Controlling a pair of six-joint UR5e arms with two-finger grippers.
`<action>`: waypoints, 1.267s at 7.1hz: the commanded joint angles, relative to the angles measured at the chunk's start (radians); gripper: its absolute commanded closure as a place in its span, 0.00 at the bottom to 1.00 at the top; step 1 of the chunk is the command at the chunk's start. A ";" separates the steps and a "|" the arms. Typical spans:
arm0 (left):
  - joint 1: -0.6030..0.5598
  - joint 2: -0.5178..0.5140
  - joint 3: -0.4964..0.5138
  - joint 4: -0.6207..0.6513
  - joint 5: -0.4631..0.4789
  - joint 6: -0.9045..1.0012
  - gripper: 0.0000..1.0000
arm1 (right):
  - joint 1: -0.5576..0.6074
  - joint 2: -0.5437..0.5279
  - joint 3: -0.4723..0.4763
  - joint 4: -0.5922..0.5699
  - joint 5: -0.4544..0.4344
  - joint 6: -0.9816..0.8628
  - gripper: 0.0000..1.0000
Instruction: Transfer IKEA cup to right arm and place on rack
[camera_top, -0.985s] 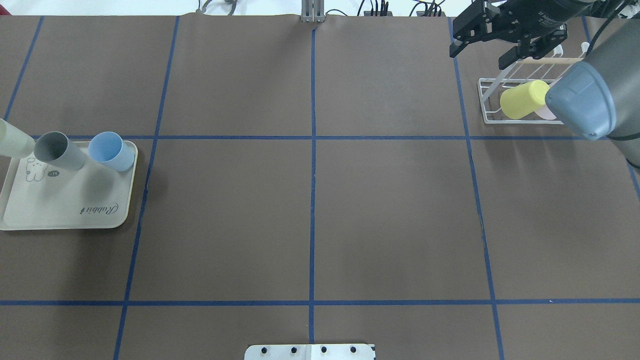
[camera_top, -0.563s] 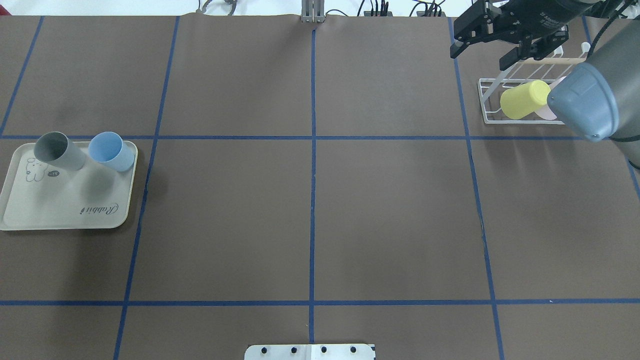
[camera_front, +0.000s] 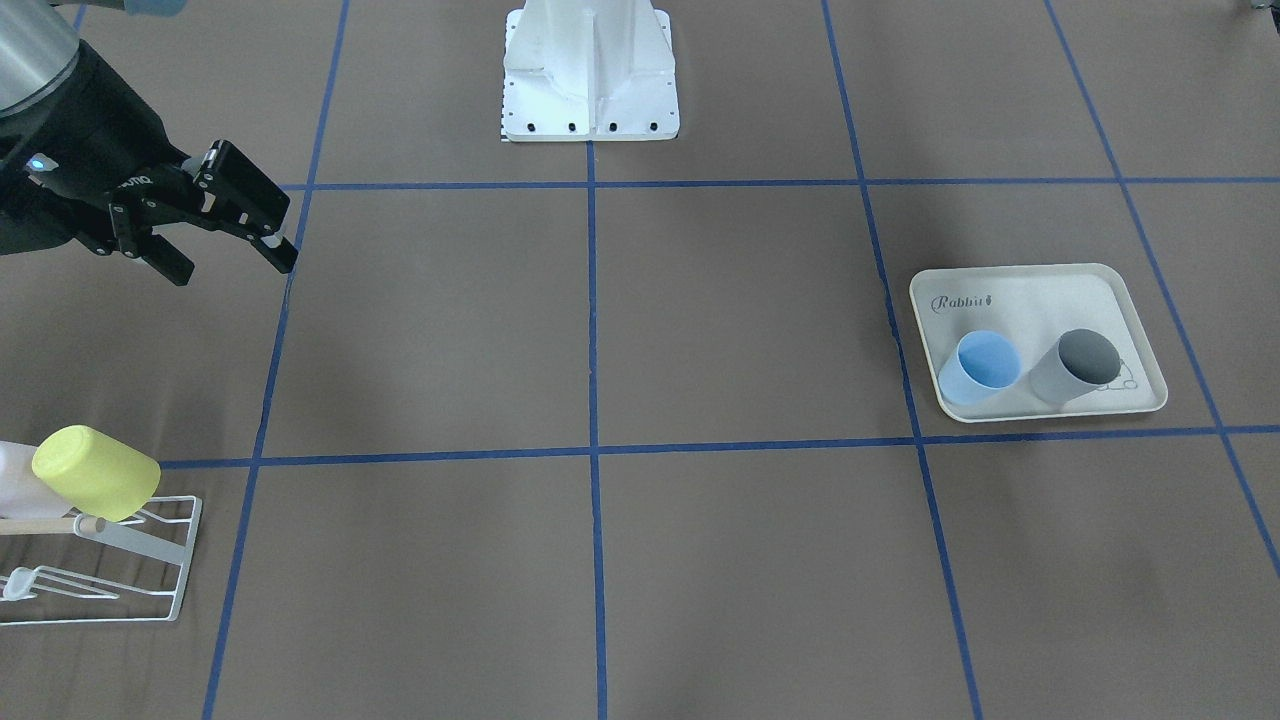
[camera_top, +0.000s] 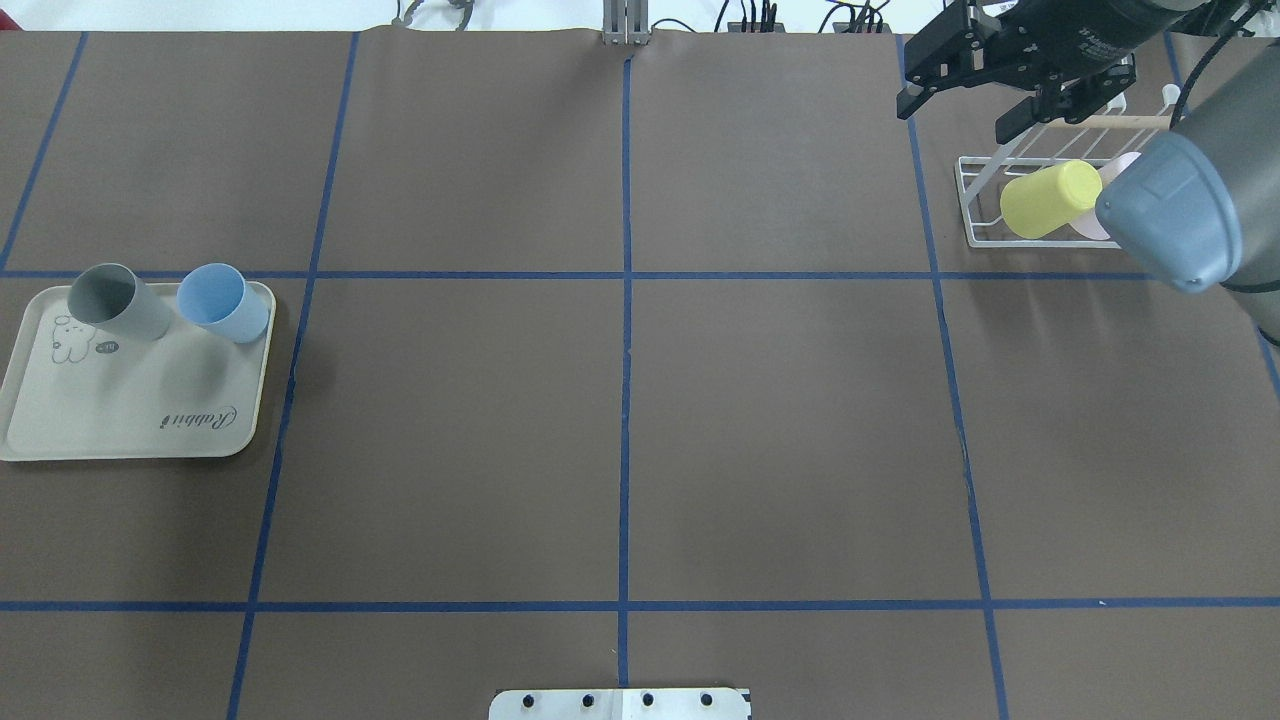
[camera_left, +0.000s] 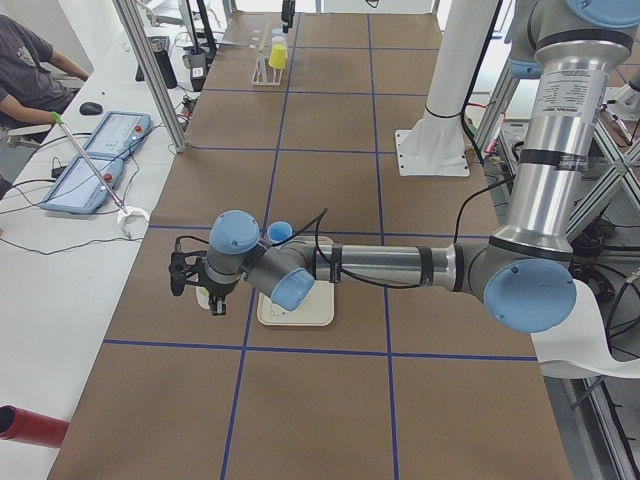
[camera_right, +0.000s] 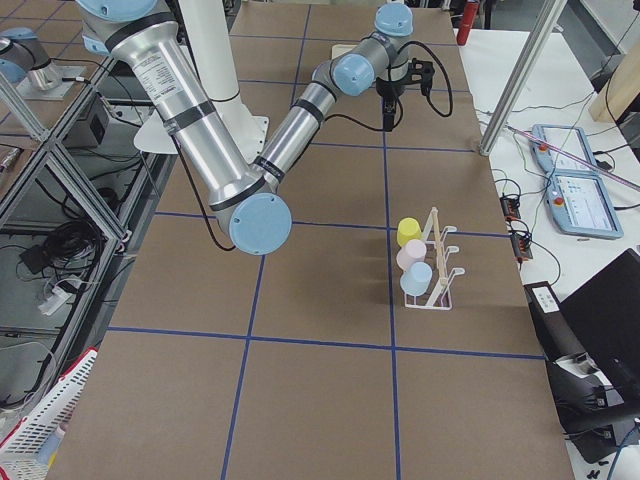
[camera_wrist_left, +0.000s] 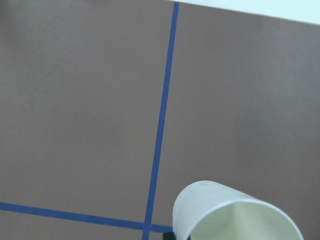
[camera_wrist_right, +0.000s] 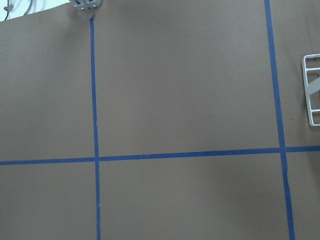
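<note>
The IKEA cup (camera_wrist_left: 235, 212), pale cream, hangs above the brown table close under the left wrist camera. In the exterior left view the cup (camera_left: 205, 297) sits in my left gripper (camera_left: 195, 287), beyond the tray's outer side, so the gripper is shut on it. This gripper is outside the overhead view. My right gripper (camera_top: 958, 112) hovers open and empty just left of the rack (camera_top: 975, 200), also seen in the front view (camera_front: 232, 262). The white wire rack (camera_front: 150, 560) holds a yellow cup (camera_top: 1050, 198) and a pink cup (camera_top: 1100, 225).
A cream rabbit-printed tray (camera_top: 130, 410) at the left holds a grey cup (camera_top: 120, 300) and a blue cup (camera_top: 225, 300). The right arm's elbow (camera_top: 1170, 210) is clear of the rack. A person (camera_left: 30, 70) sits at a side desk. The robot base (camera_front: 590, 70) stands mid-table.
The pale cup at the overhead view's left edge a second ago has moved out of that view to the left. The right gripper has stayed in place.
</note>
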 joint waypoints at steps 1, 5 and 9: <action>0.149 -0.009 -0.008 -0.269 0.106 -0.452 1.00 | -0.029 -0.010 0.000 0.060 -0.042 0.092 0.01; 0.342 -0.015 -0.252 -0.456 0.179 -1.117 1.00 | -0.054 -0.191 -0.002 0.493 -0.050 0.327 0.01; 0.585 -0.015 -0.451 -0.644 0.385 -1.449 1.00 | -0.108 -0.271 -0.041 1.022 -0.057 0.784 0.01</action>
